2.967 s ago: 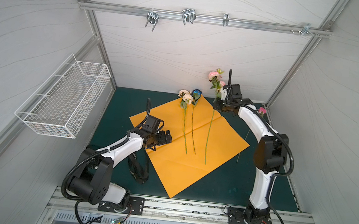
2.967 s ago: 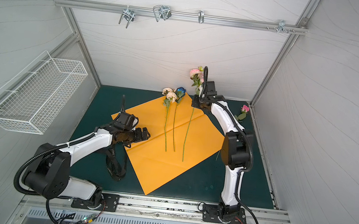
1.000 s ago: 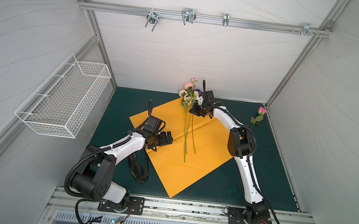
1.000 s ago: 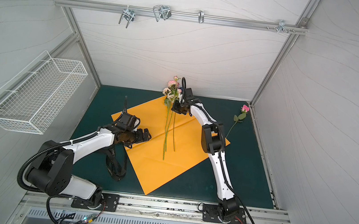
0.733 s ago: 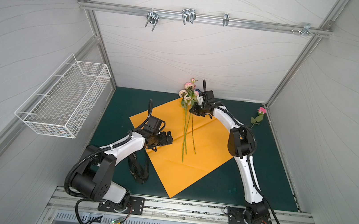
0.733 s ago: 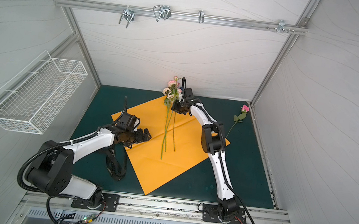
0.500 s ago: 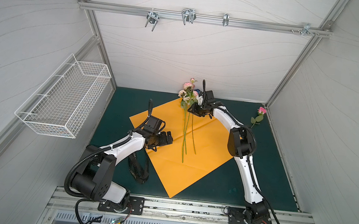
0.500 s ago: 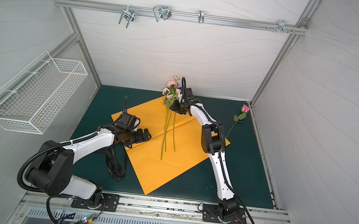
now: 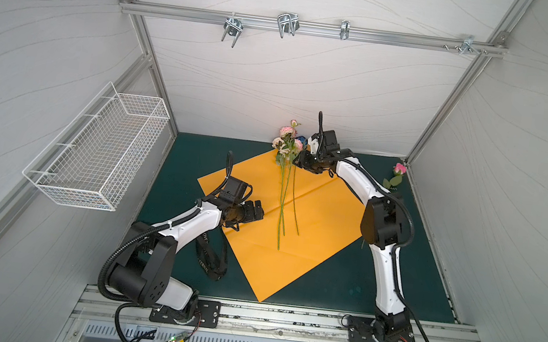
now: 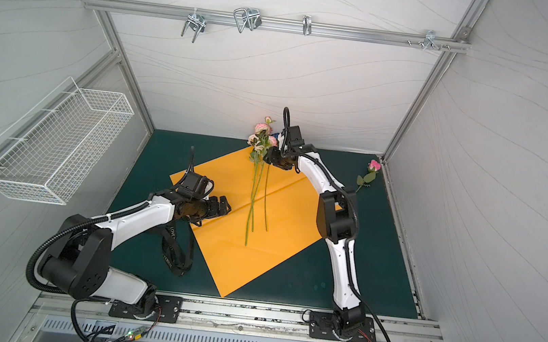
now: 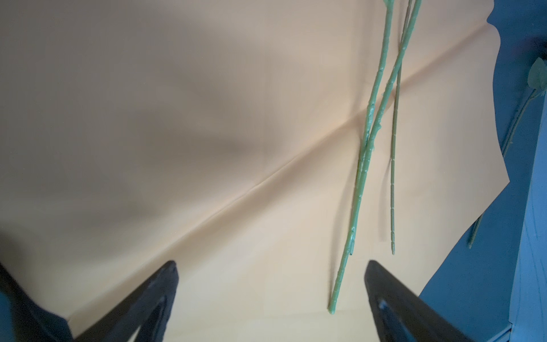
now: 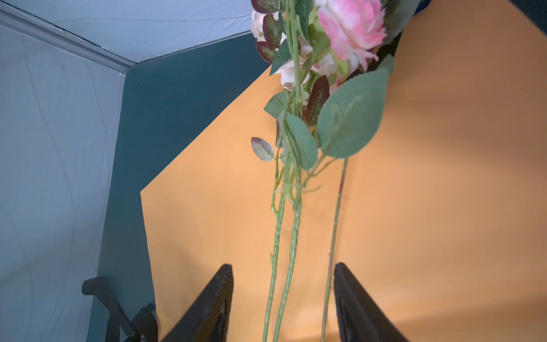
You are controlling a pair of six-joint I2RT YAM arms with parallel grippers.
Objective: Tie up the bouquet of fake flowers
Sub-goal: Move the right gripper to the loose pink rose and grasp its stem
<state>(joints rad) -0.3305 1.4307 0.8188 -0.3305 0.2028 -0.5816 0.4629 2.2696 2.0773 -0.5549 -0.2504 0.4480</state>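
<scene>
- Right wrist view: my right gripper (image 12: 282, 264) has its black jaws spread. The thin green stems of the bouquet of pink, cream and blue fake flowers (image 12: 296, 133) run between them, unpinched.
- In both top views the bouquet (image 9: 285, 180) (image 10: 256, 184) is on the flat orange paper sheet (image 9: 309, 247), with blooms at its back corner and stems pointing to the front.
- My left gripper (image 9: 258, 211) hovers over the sheet's left side, jaws wide apart, holding nothing.
- I see a black lettered ribbon (image 9: 210, 260) on the green mat (image 9: 413, 267) beneath the left arm.
- I see a lone pink rose (image 9: 397, 171) off the paper, far right.
</scene>
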